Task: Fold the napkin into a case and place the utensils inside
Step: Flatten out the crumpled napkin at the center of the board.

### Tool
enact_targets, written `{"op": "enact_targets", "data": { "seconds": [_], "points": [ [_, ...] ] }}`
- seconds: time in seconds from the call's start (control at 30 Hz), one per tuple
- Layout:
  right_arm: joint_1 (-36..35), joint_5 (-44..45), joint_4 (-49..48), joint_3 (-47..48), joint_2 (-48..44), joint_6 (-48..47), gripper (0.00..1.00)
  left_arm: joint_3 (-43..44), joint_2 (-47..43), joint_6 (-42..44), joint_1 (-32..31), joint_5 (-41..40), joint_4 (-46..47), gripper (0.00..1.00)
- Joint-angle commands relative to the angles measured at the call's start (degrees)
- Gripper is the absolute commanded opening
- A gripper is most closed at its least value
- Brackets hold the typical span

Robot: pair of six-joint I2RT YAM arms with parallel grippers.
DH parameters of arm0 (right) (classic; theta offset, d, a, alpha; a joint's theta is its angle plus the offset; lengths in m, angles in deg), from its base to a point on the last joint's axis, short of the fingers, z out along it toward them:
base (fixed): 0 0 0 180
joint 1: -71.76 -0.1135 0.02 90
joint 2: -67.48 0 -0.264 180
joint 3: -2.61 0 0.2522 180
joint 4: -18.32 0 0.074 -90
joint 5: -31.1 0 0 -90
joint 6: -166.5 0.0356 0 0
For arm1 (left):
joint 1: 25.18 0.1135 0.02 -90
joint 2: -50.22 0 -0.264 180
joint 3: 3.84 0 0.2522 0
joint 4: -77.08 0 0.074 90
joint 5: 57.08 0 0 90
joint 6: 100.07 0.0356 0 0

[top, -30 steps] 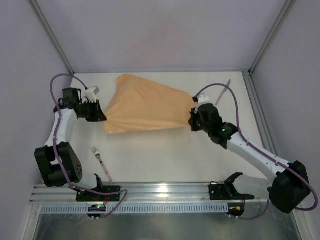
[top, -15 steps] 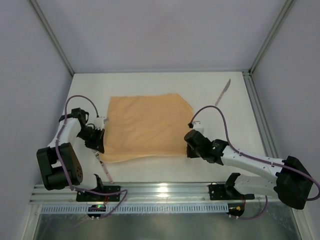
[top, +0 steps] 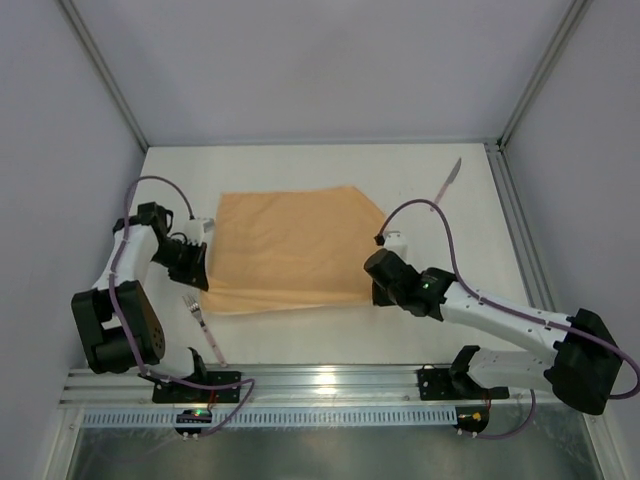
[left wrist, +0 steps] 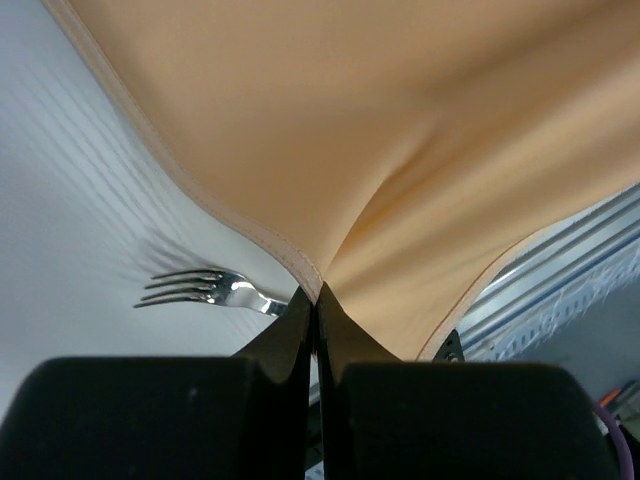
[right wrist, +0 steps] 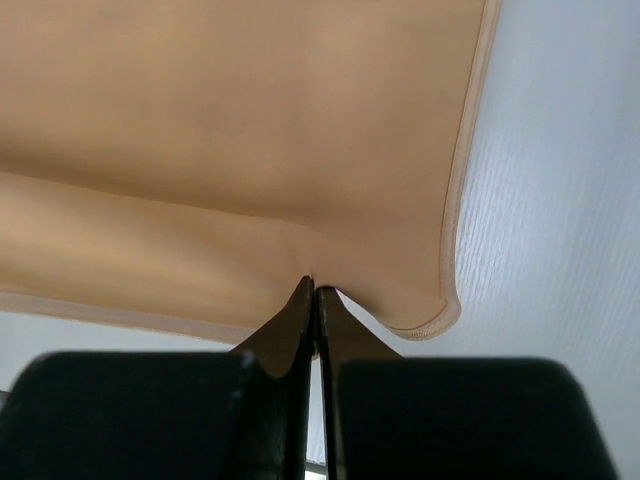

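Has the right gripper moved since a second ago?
Yes. The right gripper, shut on the napkin, has come nearer the front rail and farther from the knife, which has not shifted.

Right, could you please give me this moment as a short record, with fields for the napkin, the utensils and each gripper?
napkin: peach-orange, spread on the table
left gripper: shut on the napkin's near-left corner
right gripper: shut on the napkin's near edge, by its right corner
fork: on the table just near of the left gripper, outside the napkin
knife: far right of the table, apart from the napkin
progress: no narrow pouch yet; both utensils outside the cloth
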Motion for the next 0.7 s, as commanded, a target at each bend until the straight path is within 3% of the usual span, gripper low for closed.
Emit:
{"op": "enact_targets", "data": {
  "seconds": [0.0,0.1,0.13,0.2,0.3,0.33,0.4,0.43,0.53,0.6,0.67],
  "points": [
    [1.07,5.54,3.79,8.30,-0.45,-5.83,0.04,8.38,-2.48,-2.07,0.39,3.80,-0.69,0.00],
    [6.59,4.42,-1.35,15.58,-0.54,-15.12,0.04,18.27,-2.85,-6.54,0.48,3.98,1.67,0.00],
    [13.58,-1.43,-3.74,20.30,0.76,-16.99,0.04,21.46,-2.23,-10.73,0.39,3.89,2.90,0.00],
    [20.04,-5.86,-8.84,26.82,3.75,-19.38,0.04,31.39,-0.47,-15.76,-0.40,0.83,7.73,0.00],
    [24.28,-4.57,-10.70,45.87,14.81,-25.94,0.04,45.94,5.40,-23.77,-3.81,-3.56,11.34,0.00],
    [25.16,-3.87,-10.88,56.20,21.45,-27.71,0.04,49.58,8.90,-25.52,-4.61,-3.84,13.09,0.00],
    [26.30,-2.54,-11.23,66.18,28.43,-31.32,0.04,56.27,12.17,-30.97,-5.67,-5.24,15.47,0.00],
    [27.00,-2.54,-10.80,76.93,32.12,-31.60,0.04,62.39,15.14,-32.73,-5.59,-6.38,18.44,0.00],
    [29.99,-4.73,-10.35,96.55,45.05,-31.95,0.04,73.91,21.30,-37.58,-5.59,-8.67,22.32,0.00],
    [31.31,-6.23,-18.14,100.32,49.72,-33.00,0.04,78.51,24.13,-39.42,-5.67,-8.59,23.91,0.00],
    [31.93,-6.06,-26.31,98.14,50.26,-34.85,0.04,81.52,27.11,-40.48,-5.85,-8.24,28.11,0.00]
  ]
}}
